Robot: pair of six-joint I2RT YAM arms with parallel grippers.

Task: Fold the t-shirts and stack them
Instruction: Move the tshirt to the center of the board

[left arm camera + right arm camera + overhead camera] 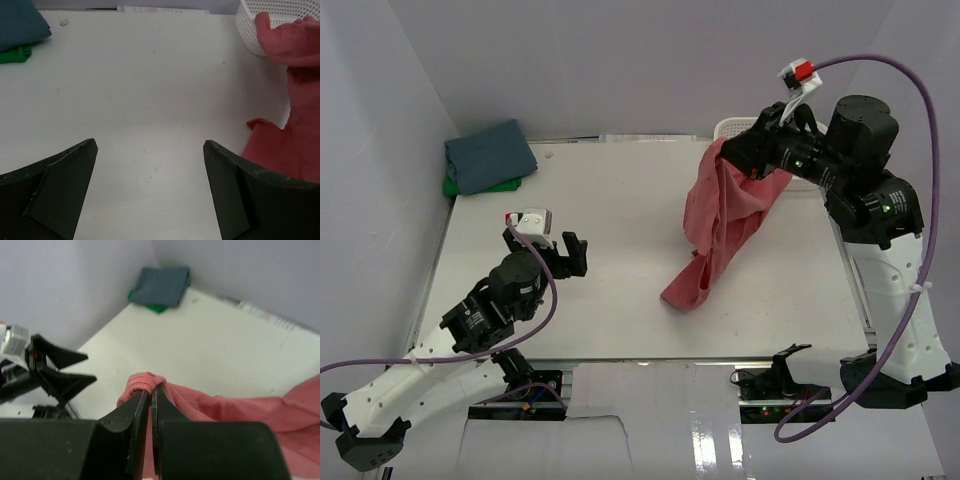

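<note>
A coral-red t-shirt hangs from my right gripper, which is shut on a ribbed edge of it high over the right side of the table. The shirt's lower end rests on the table. In the left wrist view the same red cloth shows at the right. A folded slate-blue t-shirt lies on a bright green one in the far left corner. My left gripper stands open well above the left of the table, its fingers wide apart with bare table between them.
A white mesh basket stands at the back right, partly behind the right arm; its wall shows in the left wrist view. Grey walls close in the table on the left and the back.
</note>
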